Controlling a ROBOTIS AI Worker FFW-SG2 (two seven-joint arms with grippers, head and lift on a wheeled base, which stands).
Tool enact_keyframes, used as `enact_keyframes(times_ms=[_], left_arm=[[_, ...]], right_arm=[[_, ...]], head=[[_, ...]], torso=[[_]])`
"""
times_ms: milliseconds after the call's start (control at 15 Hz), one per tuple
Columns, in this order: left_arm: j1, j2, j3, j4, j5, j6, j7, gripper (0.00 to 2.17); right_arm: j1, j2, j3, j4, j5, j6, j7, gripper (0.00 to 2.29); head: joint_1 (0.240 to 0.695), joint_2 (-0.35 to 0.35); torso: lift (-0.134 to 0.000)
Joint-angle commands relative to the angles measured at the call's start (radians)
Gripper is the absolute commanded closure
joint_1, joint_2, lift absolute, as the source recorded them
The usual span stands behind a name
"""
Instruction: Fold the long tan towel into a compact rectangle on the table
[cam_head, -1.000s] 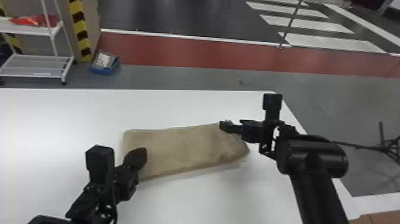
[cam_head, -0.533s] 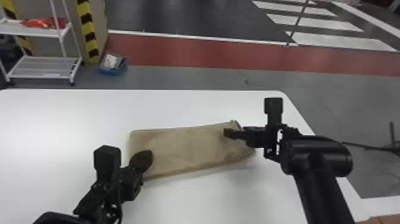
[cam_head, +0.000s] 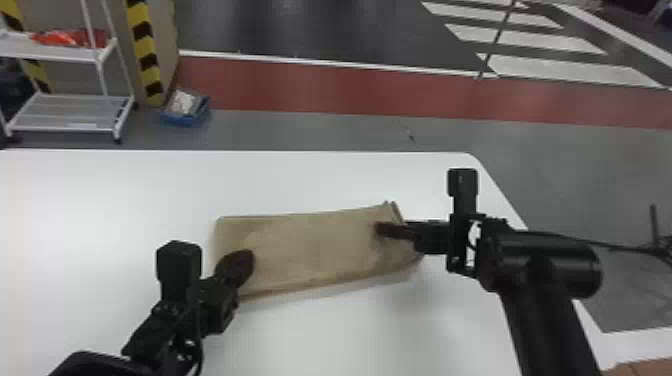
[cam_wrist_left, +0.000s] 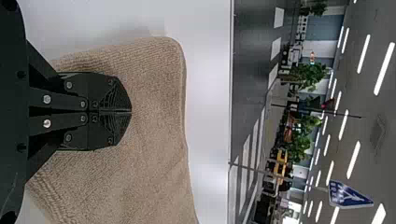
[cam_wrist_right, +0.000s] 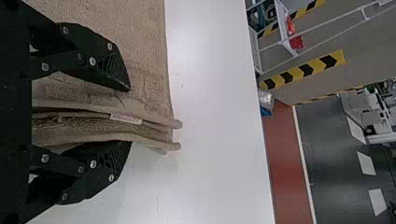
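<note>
Towel (cam_head: 310, 250), long and tan, is lying folded on the white desk (cam_head: 110, 200). Left black gripper (cam_wrist_left: 131, 112), fingers together, is resting at its 8 o'clock; right black gripper (cam_wrist_right: 130, 115), fingers spread, is straddling its layered 3 o'clock end. Pinching every layer evenly should be keeping edges aligned.

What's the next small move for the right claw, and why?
Probably close the right claw on the tan towel: its fingers stand open on either side of the stacked layers at the towel's right end, while the left claw, shut, is over the left end.
</note>
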Motion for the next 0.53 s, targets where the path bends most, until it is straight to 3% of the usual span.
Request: enact_keyframes(times_ms=[0, 267, 467], left_arm=[[-0.004, 0.000, -0.002, 0.000, -0.003, 0.000, 0.000, 1.97], [-0.005, -0.002, -0.003, 0.000, 0.000, 0.015, 0.000, 1.97], [-0.010, -0.002, -0.017, -0.002, 0.000, 0.046, 0.001, 1.97]], right_arm=[[0.003, 0.008, 0.005, -0.056, -0.035, 0.060, 0.017, 1.69], [0.036, 0.036, 0.048, -0.332, -0.121, 0.294, 0.016, 1.69], [-0.007, 0.090, 0.094, -0.453, -0.140, 0.475, 0.008, 1.69]], head=[[0.695, -0.191], [0.695, -0.155], [0.695, -0.117]], torso=[[-0.123], [-0.123], [-0.123]])
